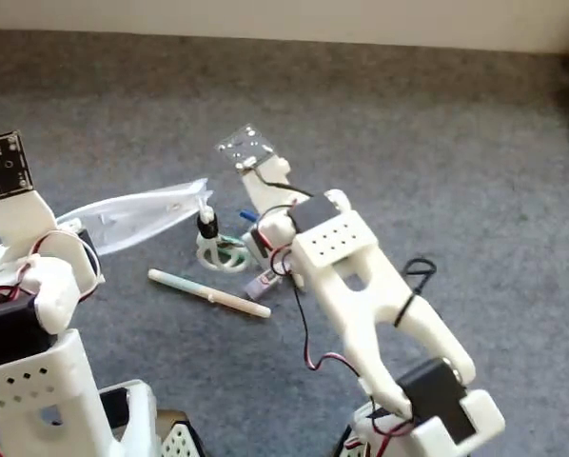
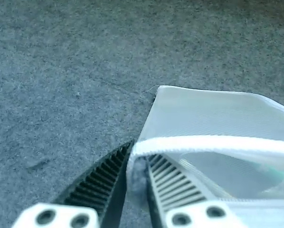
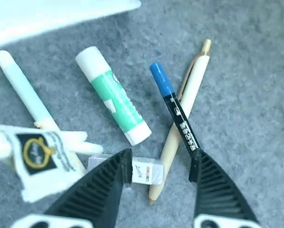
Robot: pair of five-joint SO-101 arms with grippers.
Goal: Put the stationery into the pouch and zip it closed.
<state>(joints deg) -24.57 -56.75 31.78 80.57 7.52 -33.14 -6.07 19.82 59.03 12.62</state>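
We judge the loading step is only starting: the stationery lies in a loose heap on the grey carpet [image 1: 437,124], just beside the pouch. The left gripper [image 2: 135,153] is clamped on the translucent pouch [image 2: 213,118] at a corner of its white rim, holding it off the floor toward the heap. The right gripper [image 3: 161,159] hangs over the heap with its jaws spread wide, empty, straddling the small eraser [image 3: 144,171] and the crossed blue pen [image 3: 175,111] and beige pen [image 3: 196,76]. The glue stick [image 3: 114,97] and a pale green pen [image 3: 21,85] lie close by. Next, we think, it must drop and close on one item only, then carry it to the pouch mouth.
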